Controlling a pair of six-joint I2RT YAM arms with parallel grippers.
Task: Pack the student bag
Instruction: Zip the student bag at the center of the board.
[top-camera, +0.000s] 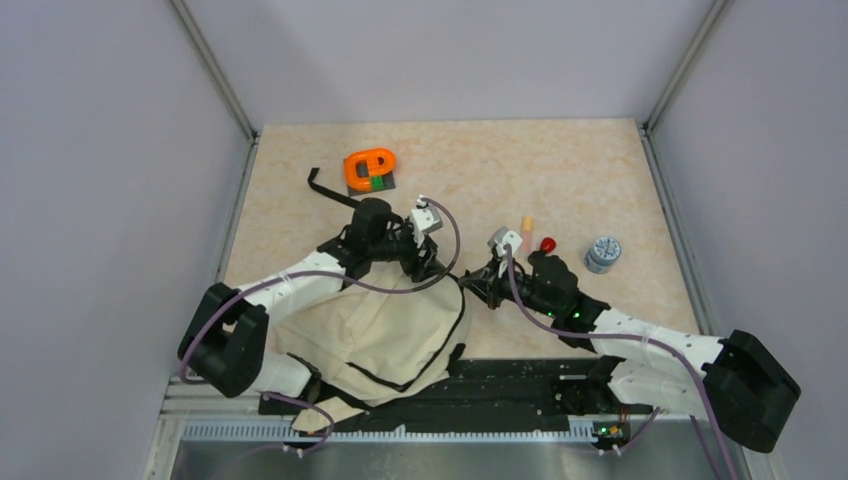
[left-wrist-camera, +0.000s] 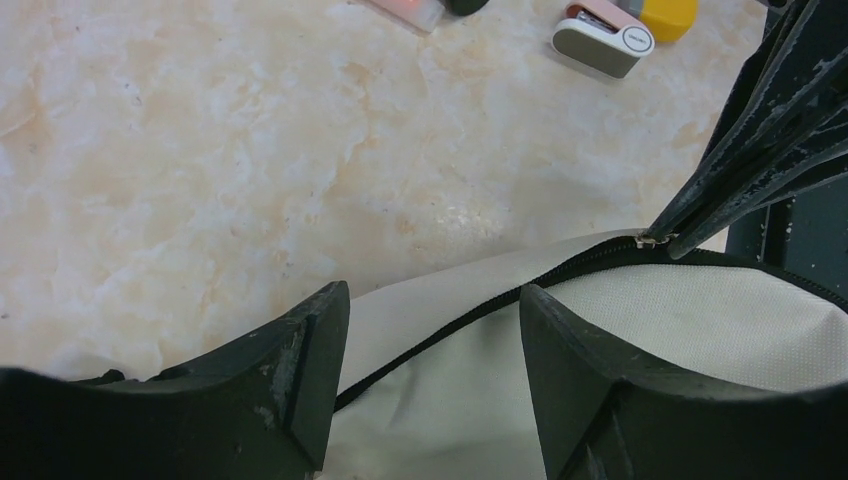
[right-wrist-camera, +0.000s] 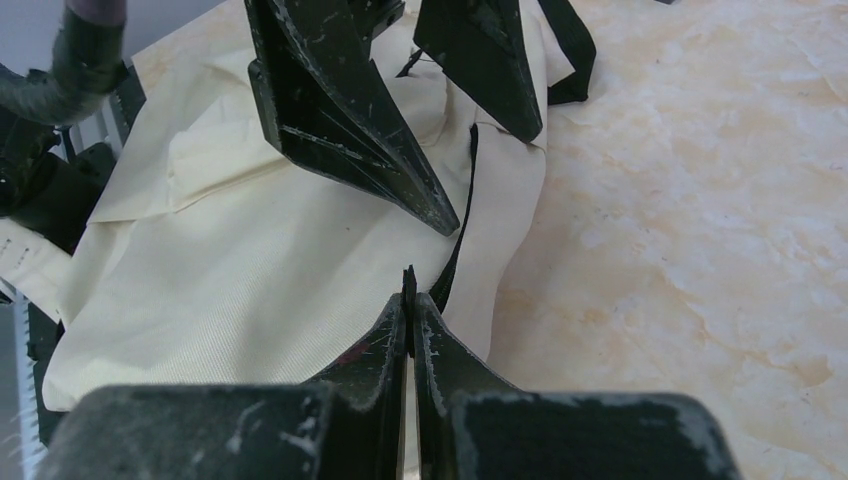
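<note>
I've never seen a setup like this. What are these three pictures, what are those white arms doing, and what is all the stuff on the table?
You are looking at two robot arms bolted to a table, each ending in a two-fingered pincer. One picture looks down from above; the other two come from small cameras on each wrist, so the black fingers fill the foreground.

On the table lies a beige student bag with black zipper lines. The left pincer stands open over the bag's edge, one finger either side of the zipper line. The right pincer is shut at the bag's zipper, apparently pinching the metal pull.

Farther back wait an orange tape dispenser, a small red object and a little grey round object.
</note>
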